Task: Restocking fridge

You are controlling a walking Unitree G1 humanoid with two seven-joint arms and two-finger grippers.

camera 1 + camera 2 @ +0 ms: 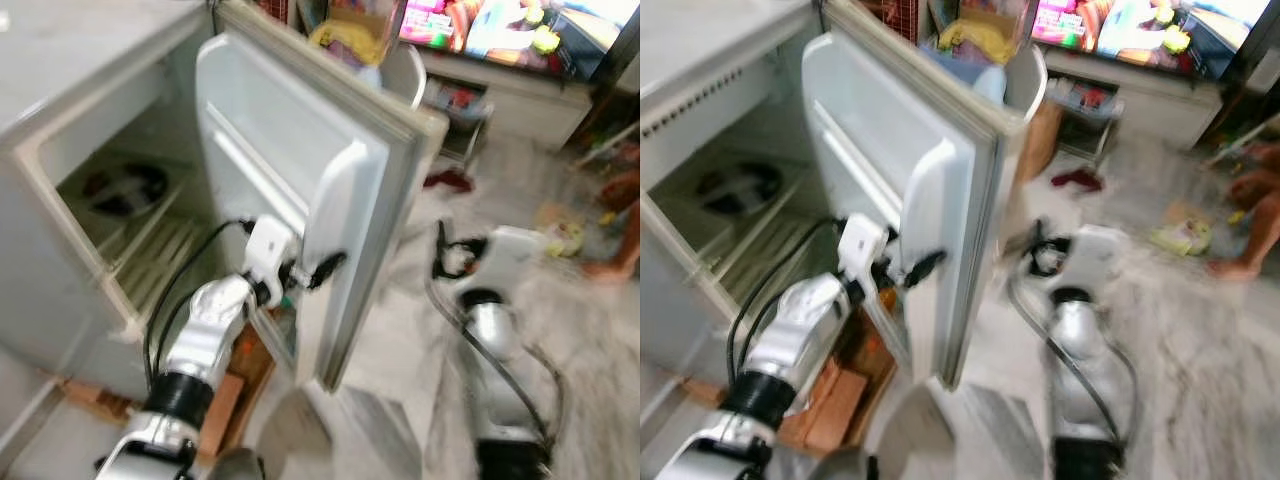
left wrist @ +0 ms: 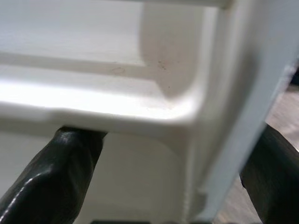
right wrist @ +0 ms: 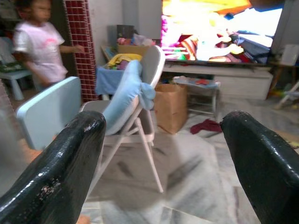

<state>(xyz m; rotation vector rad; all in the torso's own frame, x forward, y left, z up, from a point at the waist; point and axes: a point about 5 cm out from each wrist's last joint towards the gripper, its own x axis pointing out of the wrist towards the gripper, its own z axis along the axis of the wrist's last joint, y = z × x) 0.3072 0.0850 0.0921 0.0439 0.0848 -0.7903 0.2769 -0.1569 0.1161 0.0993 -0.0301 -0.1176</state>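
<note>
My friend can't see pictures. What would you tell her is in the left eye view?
The robot's left claw reaches to the edge of an open white fridge door, with the fridge's slatted shelves showing behind it. The right claw hangs over a pale marble floor, and a bright TV screen glows beyond. The picture is blurry.
</note>
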